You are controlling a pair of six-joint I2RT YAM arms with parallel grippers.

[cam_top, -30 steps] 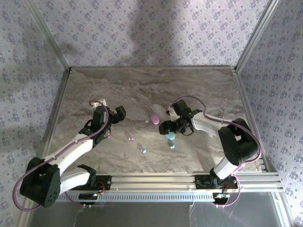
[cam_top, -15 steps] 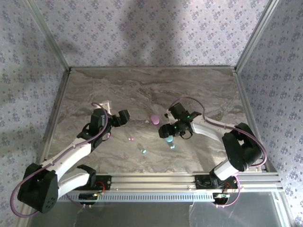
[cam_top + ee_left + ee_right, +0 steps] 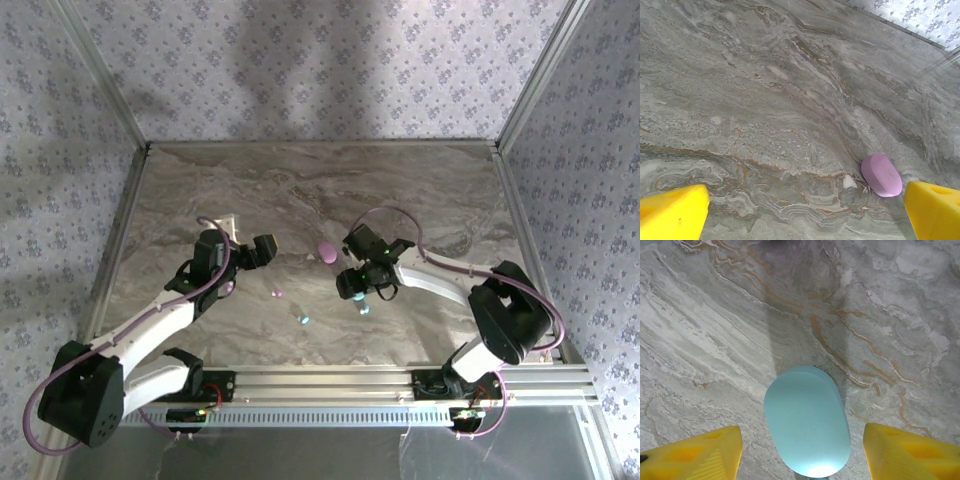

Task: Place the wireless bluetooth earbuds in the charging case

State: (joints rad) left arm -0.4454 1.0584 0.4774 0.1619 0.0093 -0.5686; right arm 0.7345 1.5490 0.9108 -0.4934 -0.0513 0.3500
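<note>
Straddling the teal case (image 3: 807,427), the right gripper (image 3: 804,455) is seen with its jaws parted. Bare marble is visible between the case and each yellow fingertip (image 3: 695,455), so no contact is recorded and nothing is held. The left gripper (image 3: 804,212) is spread wide and empty above the table (image 3: 765,90). The pink case (image 3: 881,175) is seen close to the fingertip at the right of that wrist view, but in the overhead view a clear stretch of table is noted between them.

Both cases are presented as smooth, unbroken ovals lying flat.

Four earbuds are found loose on the marble, nearer than the cases. A pink earbud (image 3: 278,293) is placed between the two grippers, and another beside the left gripper. A teal earbud (image 3: 303,320) is nearer and slightly to the right of the first. A second teal earbud (image 3: 364,309) is just on the near side of the right gripper. Each is seen as a tiny glossy dot, and finer detail cannot be made out.
</note>
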